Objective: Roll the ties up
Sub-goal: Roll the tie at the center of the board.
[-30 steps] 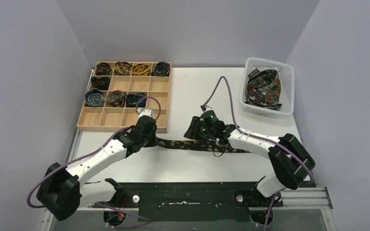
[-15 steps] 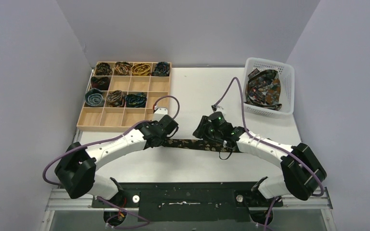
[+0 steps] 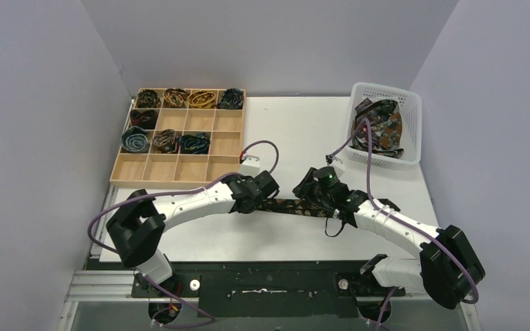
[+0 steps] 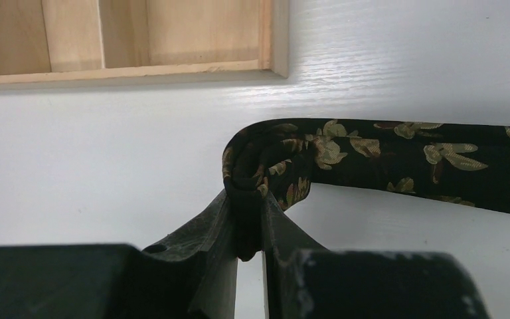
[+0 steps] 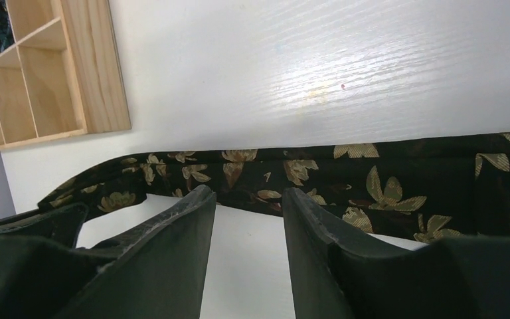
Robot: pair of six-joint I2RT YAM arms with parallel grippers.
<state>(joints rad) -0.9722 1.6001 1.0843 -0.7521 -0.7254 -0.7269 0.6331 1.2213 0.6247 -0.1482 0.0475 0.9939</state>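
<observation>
**Fig. — Dark floral tie [image 3: 286, 205] laid across the worktop [image 3: 283, 131] between my two sets of jaws, with a roll started at its left end.**

My left jaws were clenched on the tie's doubled-over end [image 4: 249, 174], and the fold stood up between their tips. From there the tie ran flat toward my right jaws. My right jaws stood parted by a narrow gap and gripped nothing. The tie [image 5: 372, 179] crossed just beyond their tips, and I could not tell whether they touched the cloth. I judged the fabric light, limp and rather slippery. It would keep no shape of its own, so the core needed a firm pinch at the fold, with the free length pressed flat close beside it. Finished coils [image 3: 165, 141] sat in the wooden tray [image 3: 172, 183] beyond my left jaws. Unrolled ties [image 3: 378, 127] lay heaped in the basket [image 3: 385, 88] beyond my right jaws.
</observation>
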